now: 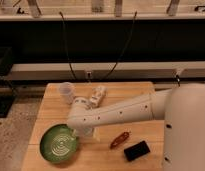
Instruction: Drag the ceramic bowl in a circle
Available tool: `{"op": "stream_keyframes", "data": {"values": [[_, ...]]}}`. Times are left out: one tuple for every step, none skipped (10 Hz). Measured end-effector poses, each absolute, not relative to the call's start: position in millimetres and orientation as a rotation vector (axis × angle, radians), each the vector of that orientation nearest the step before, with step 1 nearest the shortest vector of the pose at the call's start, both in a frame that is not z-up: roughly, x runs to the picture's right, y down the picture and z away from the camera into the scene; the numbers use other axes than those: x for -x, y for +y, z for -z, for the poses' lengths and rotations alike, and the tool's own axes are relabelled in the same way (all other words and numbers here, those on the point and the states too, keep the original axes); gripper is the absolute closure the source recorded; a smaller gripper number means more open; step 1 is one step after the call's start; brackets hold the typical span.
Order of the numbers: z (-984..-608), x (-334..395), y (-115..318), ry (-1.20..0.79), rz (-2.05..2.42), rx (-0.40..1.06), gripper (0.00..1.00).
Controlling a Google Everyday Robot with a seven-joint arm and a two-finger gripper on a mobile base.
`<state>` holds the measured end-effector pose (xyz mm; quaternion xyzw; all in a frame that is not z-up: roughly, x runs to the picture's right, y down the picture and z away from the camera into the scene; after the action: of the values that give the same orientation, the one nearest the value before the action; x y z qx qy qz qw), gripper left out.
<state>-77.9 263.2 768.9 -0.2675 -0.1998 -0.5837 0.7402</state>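
I'm watching the bowl [59, 143], which is sitting in the front left corner of the table [138, 95], close to both edges. The arm is reaching in from the right, and the gripper [85, 132] is hanging down at the bowl's right rim. Its pincer is standing apart and, as far as I can see, is clamping nothing.

To my eye the bowl is going to handle as a stiff, fairly heavy piece. The glaze is looking slick, so a pinch on the sloping wall may be slipping off. I'd be taking it at the right rim, one finger inside and one outside, and letting the foot slide over the wood. Ceramic chips, and with the edges this near, a wide circle is risking a drop to the floor.

The wrist is covering the fingertips and part of the right rim, so I'm unable to tell whether the gripper is touching the bowl or only beside it. The robot's body [188, 130] is hiding the table's right side. Well apart from the bowl, a cup [66, 91] is standing near the back left corner. The white thing [97, 96] lying just beside it is hard to make out.
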Motion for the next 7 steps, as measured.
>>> {"op": "stream_keyframes", "data": {"values": [[-769.8, 77.7, 263.6, -0.441, 1.284, 0.590, 0.20], [-771.2, 78.1, 264.7, -0.446, 1.292, 0.595, 0.20], [-772.1, 78.0, 265.4, -0.447, 1.296, 0.597, 0.20], [-772.7, 77.7, 265.9, -0.448, 1.296, 0.598, 0.20], [-773.5, 77.2, 266.3, -0.449, 1.297, 0.600, 0.20], [-774.5, 77.0, 266.7, -0.450, 1.299, 0.602, 0.20], [-775.4, 76.5, 267.0, -0.451, 1.300, 0.604, 0.20]]}}
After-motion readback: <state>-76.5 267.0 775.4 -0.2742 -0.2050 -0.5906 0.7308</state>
